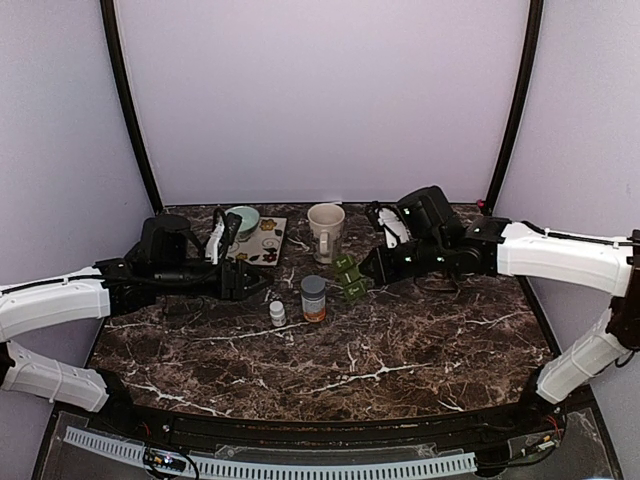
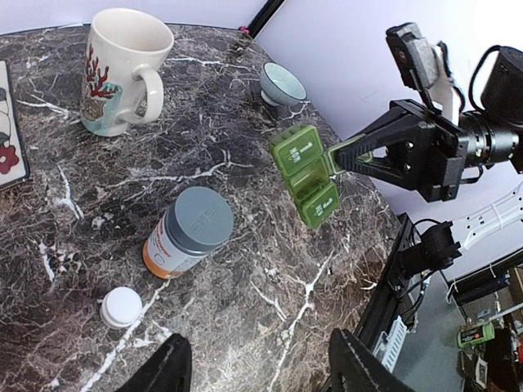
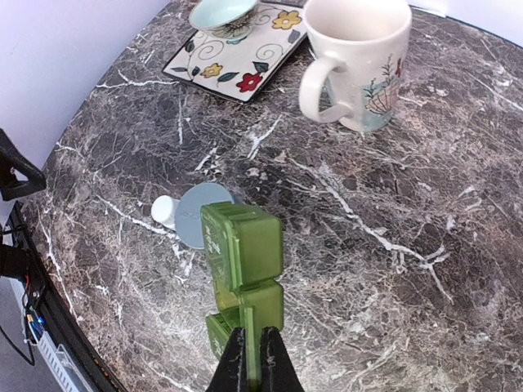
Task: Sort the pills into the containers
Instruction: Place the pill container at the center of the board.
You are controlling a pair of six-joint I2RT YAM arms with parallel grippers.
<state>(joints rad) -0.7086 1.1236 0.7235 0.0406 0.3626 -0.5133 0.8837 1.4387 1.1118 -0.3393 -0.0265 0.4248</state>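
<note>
The green pill box [image 3: 243, 261] is held above the marble table [image 1: 400, 350], pinched at its open middle lid by the closed right gripper [image 3: 253, 363]. Under it an orange bottle [image 2: 186, 233] and a small white bottle [image 2: 122, 306] are seen, with the mug [image 2: 122, 69] farther back. The left gripper [image 2: 261, 367] is kept apart, wide and empty.

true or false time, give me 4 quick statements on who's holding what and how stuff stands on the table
1. The right gripper is shut on the green pill box. True.
2. The left gripper holds the grey-capped bottle. False: it is open and empty, and the bottle stands on the table.
3. The mug lies on its side. False: it stands upright.
4. The small white bottle stands beside the grey-capped bottle. True.
</note>
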